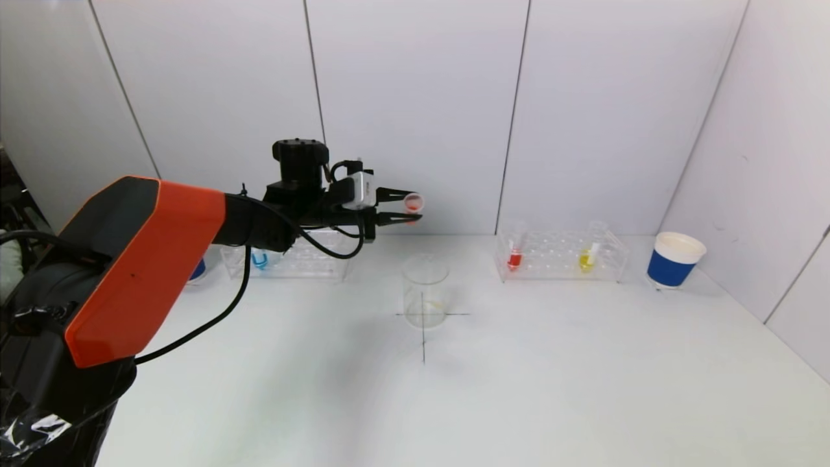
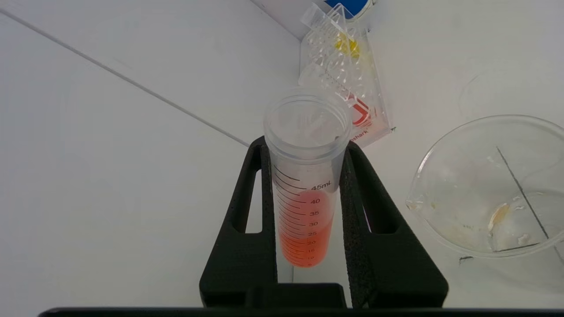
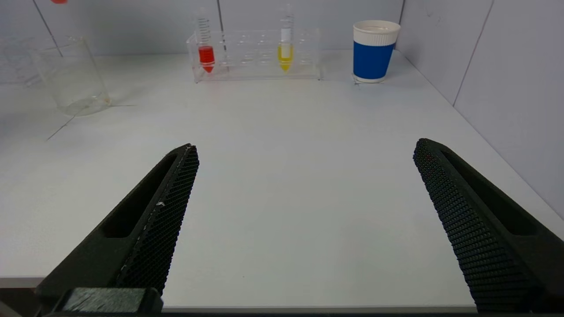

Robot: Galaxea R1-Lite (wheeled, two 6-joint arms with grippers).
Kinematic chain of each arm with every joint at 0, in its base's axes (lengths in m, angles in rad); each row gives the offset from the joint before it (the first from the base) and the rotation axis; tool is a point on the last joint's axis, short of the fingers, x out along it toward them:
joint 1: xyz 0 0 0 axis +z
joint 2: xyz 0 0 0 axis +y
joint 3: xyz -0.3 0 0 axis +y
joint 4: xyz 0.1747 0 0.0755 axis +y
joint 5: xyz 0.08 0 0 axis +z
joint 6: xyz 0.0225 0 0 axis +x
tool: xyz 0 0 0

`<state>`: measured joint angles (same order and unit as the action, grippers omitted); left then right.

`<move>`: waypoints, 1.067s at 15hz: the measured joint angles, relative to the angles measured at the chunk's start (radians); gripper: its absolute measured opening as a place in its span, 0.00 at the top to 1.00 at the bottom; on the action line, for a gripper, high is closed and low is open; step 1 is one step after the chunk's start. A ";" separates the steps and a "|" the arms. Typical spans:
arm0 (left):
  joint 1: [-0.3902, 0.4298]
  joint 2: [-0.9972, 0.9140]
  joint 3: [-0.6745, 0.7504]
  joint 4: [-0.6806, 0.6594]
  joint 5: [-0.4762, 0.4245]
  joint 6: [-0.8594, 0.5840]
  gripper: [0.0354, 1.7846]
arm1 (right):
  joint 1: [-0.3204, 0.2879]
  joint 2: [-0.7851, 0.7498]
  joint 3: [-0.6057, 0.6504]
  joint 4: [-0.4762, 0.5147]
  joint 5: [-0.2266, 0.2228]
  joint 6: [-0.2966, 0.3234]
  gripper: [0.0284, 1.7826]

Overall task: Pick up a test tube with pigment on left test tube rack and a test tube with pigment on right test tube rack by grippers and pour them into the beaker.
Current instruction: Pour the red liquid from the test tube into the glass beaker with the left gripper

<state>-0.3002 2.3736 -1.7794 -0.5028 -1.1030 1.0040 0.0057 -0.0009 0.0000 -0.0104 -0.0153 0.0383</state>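
My left gripper is shut on a clear test tube with orange-red pigment, held tilted in the air above and behind the glass beaker. In the left wrist view the beaker lies beside the tube's open mouth. The left rack holds a blue tube. The right rack holds a red tube and a yellow tube. My right gripper is open and empty well above the table's front edge, far from the right rack.
A blue-and-white paper cup stands right of the right rack. Another blue cup is partly hidden behind my left arm. A black cross is drawn under the beaker. White walls close the back and right.
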 joint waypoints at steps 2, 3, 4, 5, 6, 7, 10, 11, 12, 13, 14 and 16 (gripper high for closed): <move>-0.014 0.001 0.049 -0.074 0.001 0.049 0.77 | 0.000 0.000 0.000 0.000 0.000 0.000 0.01; -0.018 0.001 0.073 -0.109 0.001 0.062 0.77 | 0.000 0.000 0.000 0.000 0.000 0.000 0.01; -0.021 0.001 0.097 -0.154 0.002 0.074 0.77 | 0.000 0.000 0.000 0.000 0.000 0.000 0.01; -0.026 0.001 0.118 -0.204 0.007 0.092 0.77 | 0.000 0.000 0.000 0.000 0.000 0.000 0.01; -0.029 0.003 0.130 -0.236 0.018 0.119 0.77 | 0.000 0.000 0.000 0.000 0.000 0.000 0.01; -0.031 0.006 0.137 -0.245 0.029 0.142 0.77 | 0.000 0.000 0.000 0.000 0.000 0.000 0.01; -0.029 0.013 0.144 -0.252 0.040 0.190 0.77 | 0.000 0.000 0.000 0.000 0.000 0.000 0.01; -0.030 0.017 0.145 -0.253 0.044 0.218 0.77 | 0.000 0.000 0.000 0.000 0.000 0.000 0.01; -0.031 0.019 0.145 -0.254 0.049 0.251 0.77 | 0.000 0.000 0.000 0.000 0.000 0.000 0.01; -0.028 0.023 0.147 -0.256 0.051 0.287 0.77 | 0.000 0.000 0.000 0.000 0.000 0.000 0.01; -0.026 0.025 0.148 -0.261 0.052 0.305 0.77 | 0.000 0.000 0.000 0.000 0.000 0.000 0.01; -0.025 0.028 0.154 -0.284 0.053 0.333 0.77 | 0.000 0.000 0.000 0.000 0.000 0.000 0.01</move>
<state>-0.3255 2.4019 -1.6251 -0.7864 -1.0502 1.3374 0.0057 -0.0009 0.0000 -0.0104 -0.0153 0.0383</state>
